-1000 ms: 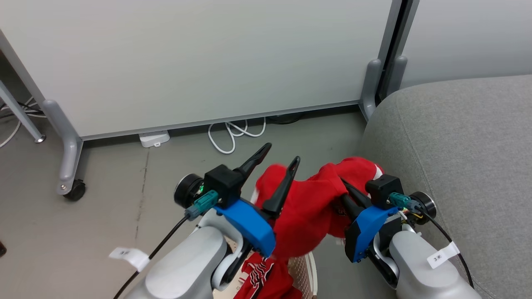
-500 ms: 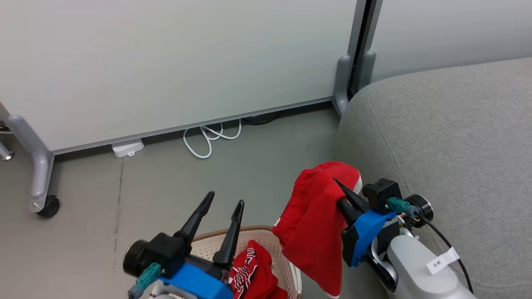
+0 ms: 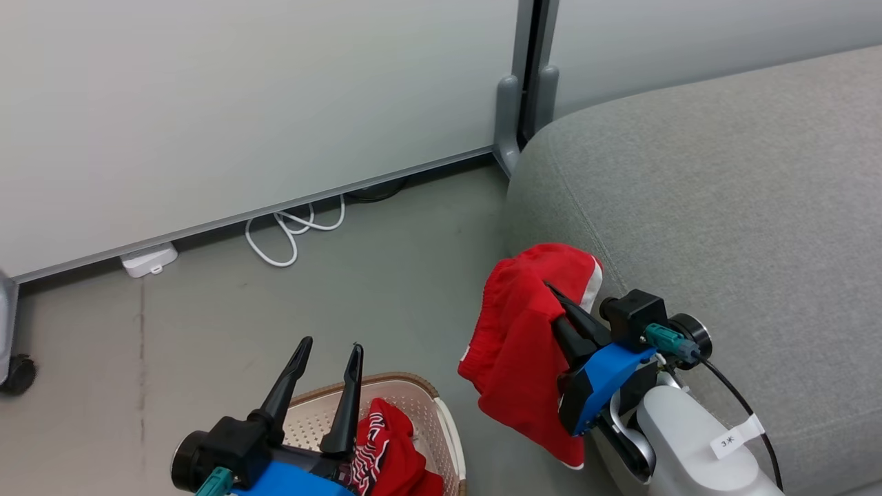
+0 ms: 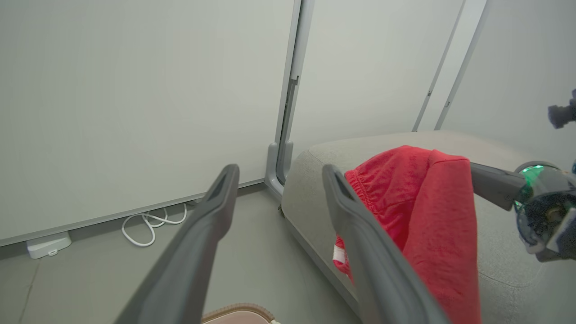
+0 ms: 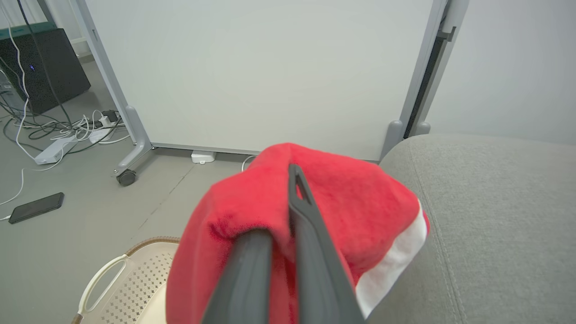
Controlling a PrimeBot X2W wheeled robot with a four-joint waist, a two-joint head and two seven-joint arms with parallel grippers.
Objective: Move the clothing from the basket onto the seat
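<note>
My right gripper [image 3: 551,293] is shut on a red garment with a white panel [image 3: 524,344], which hangs in the air beside the grey sofa's rounded edge [image 3: 689,179]. The right wrist view has that garment [image 5: 351,198] draped over my closed fingers [image 5: 310,234]. A second red garment with black-and-white lettering [image 3: 379,448] lies in the cream basket [image 3: 406,393] on the floor at lower left. My left gripper [image 3: 329,350] stands open above the basket with nothing in it; its wrist view shows the spread fingers [image 4: 211,220] and the held garment [image 4: 418,207].
A pale partition wall [image 3: 241,103] with a grey post [image 3: 510,117] stands behind. A white cable coil [image 3: 293,231] and a small white box [image 3: 148,260] lie on the floor by it. A caster wheel [image 3: 17,374] sits at far left. A phone [image 5: 36,207] lies on the floor.
The head camera has swung right, bringing more sofa into view. My left gripper moved away from the red garment and dropped down over the basket; the right gripper still holds it, now hanging free.
</note>
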